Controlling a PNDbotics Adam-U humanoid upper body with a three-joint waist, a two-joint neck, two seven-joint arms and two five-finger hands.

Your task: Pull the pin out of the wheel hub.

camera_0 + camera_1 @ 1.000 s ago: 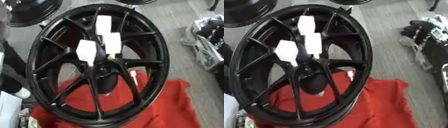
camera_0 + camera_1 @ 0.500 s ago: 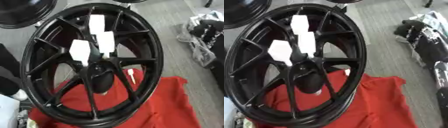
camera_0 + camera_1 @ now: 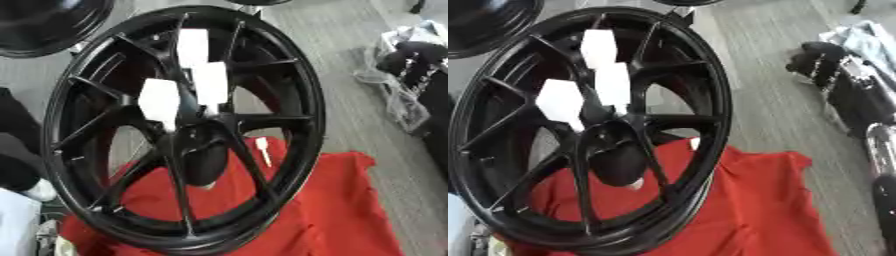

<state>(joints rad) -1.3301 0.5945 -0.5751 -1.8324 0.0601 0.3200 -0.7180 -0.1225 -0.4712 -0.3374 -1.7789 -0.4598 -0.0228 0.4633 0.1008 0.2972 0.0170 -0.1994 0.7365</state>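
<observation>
Wheel (image 3: 308, 120): lying roughly flat, face up, filling most of the view; glossy black metal, round rim, thin straight spokes fanning out from the centre
Hub (image 3: 191, 131): sitting a little to 7 o'clock of the view's centre, black on black, its outline blurring into the spokes
White pieces (image 3: 210, 82): three flat, matt, blocky shapes clustering from the hub toward 12 o'clock, the lowest pair reaching down to the hub; looking like the pin's place, though not letting any one of them be told as the pin
White peg (image 3: 262, 150): small slim stick with a wider head, showing between two spokes at 4 o'clock of the hub against the red; lying on the cloth or fixed to the wheel, cannot tell
Dark shape (image 3: 203, 165): rounded, smooth, hanging behind the hub toward 6 o'clock with a pale tip; half hidden by spokes, not to be identified
Red cloth (image 3: 341, 200): soft, creased fabric spreading under the wheel's lower rim toward 5 o'clock, cut off by the bottom edge
Floor (image 3: 341, 45): grey, finely streaked
Second wheel (image 3: 44, 25): black, curving in at 11 o'clock, mostly cut off
Hands: right one at the right edge of both views, open; left one showing in neither view, so leaving its fingers' state impossible to tell
</observation>
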